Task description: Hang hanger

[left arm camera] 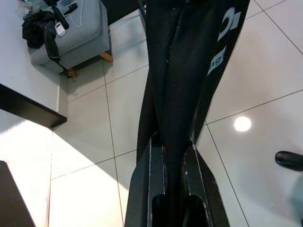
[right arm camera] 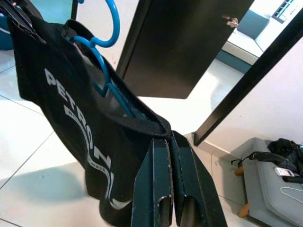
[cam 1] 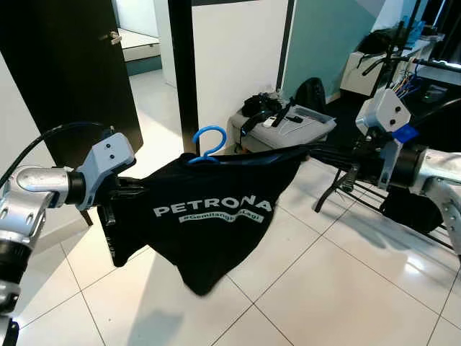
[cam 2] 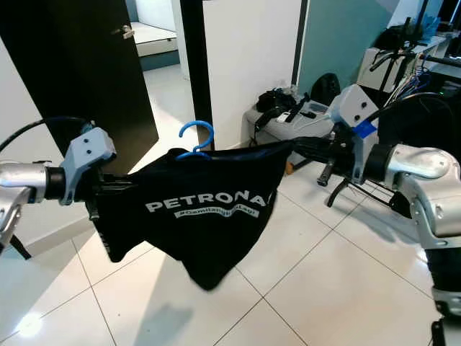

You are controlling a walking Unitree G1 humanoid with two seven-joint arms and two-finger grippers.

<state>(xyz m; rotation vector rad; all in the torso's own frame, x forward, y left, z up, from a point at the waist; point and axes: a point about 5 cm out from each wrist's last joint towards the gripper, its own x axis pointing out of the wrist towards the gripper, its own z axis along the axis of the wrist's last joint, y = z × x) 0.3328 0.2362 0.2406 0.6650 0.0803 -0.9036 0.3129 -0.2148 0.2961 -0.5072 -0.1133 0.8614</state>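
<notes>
1. Left gripper [cam 1: 122,193] fingers pinch the black shirt [cam 1: 209,216] at its left edge.
2. White "PETRONA" lettering crosses the shirt; blue hanger [cam 1: 207,144] sits inside its collar, above tiled floor [cam 1: 324,288].
3. Right gripper [cam 1: 317,153] fingers clamp its right edge.

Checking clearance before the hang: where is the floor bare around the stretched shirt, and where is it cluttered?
Bare white tile lies under and in front of the black shirt, and between the dark door and the white wall panel. Crowded: the grey ottoman piled with items, and black frames by the right gripper. The left gripper also grips the shirt.
</notes>
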